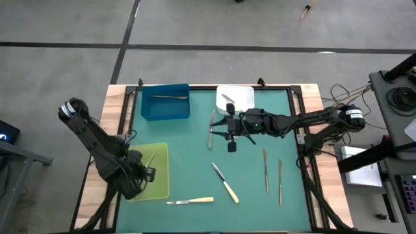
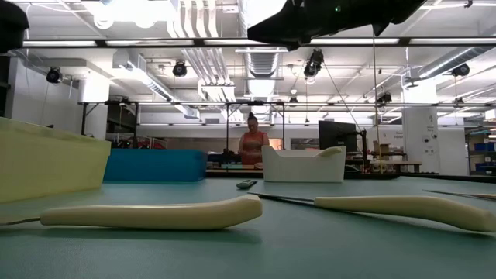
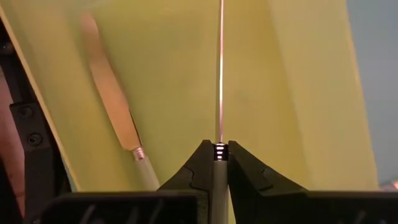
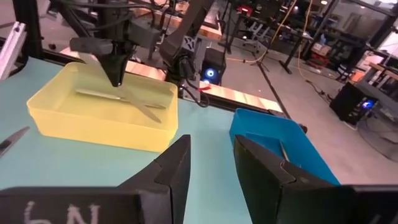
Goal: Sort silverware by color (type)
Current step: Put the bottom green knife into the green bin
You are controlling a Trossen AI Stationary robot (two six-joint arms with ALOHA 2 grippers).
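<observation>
High view: right gripper (image 1: 231,144) over the green bench (image 1: 195,156), fingers part open, empty; grey metal utensil (image 1: 211,130) just beside them.
Low view: pale yellow-handled knives (image 2: 151,215) look light, stiff, slippery; grip at the handle.
Left wrist view: left gripper (image 3: 220,152) fingers clamp a thin knife by the top of its handle above the yellow-green tray (image 3: 292,81).
Right wrist view: blue tray (image 4: 273,134) ahead of fingers.

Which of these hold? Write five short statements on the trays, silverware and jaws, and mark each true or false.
1. The left gripper is over the yellow-green tray. True.
2. Its jaws are wide open. False: they are shut.
3. The blue tray holds a utensil. True.
4. The right gripper is inside the white tray. False: it is above the green mat, beside that tray.
5. Two pale-handled knives lie on the mat. True.
</observation>
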